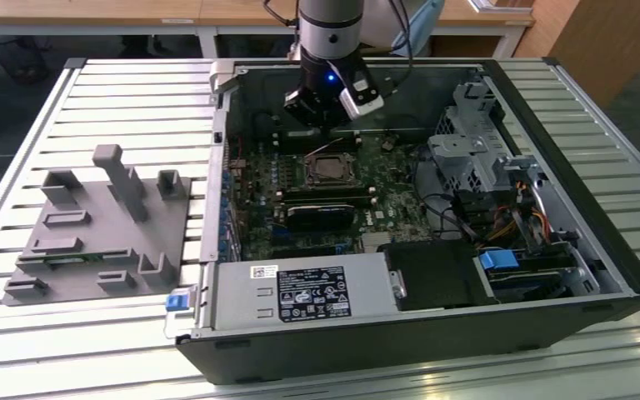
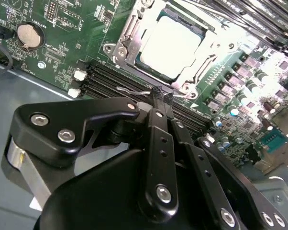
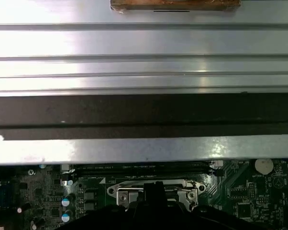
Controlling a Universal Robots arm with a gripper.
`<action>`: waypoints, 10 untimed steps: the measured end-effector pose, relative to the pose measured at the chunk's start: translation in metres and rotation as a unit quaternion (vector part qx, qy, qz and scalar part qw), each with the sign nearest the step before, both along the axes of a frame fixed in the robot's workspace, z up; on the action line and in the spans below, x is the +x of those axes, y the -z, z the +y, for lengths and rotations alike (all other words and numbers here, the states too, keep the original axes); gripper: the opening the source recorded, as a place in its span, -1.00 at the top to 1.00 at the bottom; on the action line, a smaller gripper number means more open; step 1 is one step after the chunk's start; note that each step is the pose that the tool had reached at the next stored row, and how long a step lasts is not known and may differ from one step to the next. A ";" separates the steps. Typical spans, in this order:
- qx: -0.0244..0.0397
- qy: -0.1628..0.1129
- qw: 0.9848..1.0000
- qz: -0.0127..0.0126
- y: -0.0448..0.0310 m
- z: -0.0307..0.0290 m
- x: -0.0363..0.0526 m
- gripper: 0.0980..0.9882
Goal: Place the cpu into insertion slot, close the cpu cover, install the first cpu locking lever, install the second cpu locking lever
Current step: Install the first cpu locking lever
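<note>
Hanging inside the open computer case [image 1: 587, 250] on the slatted surface [image 1: 109, 100], the gripper [image 2: 161, 92] sits with its fingers [image 2: 159, 120] pressed together just beside the insertion slot [image 2: 134, 45], where the cpu [image 2: 170, 45] lies seated under the closed cpu cover [image 2: 201, 72].

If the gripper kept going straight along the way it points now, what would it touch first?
Most likely a thin wire lever at the edge of the socket, just past the gripper tip. The chip sits beyond it under the metal cover. Depth is hard to judge.
</note>
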State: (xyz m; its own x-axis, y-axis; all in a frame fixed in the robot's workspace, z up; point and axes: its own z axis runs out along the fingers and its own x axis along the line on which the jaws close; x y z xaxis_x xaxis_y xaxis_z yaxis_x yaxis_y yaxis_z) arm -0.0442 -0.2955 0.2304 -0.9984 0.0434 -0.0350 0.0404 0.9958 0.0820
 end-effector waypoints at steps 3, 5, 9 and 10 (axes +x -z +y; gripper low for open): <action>0.000 0.000 1.000 0.000 0.0016 0.0013 0.0017 0.95; 0.000 0.000 1.000 0.000 0.0025 0.0027 0.0026 0.95; 0.000 0.000 1.000 0.000 0.0044 0.0047 0.0056 0.95; 0.000 0.000 1.000 0.000 0.0048 0.0050 0.0066 0.95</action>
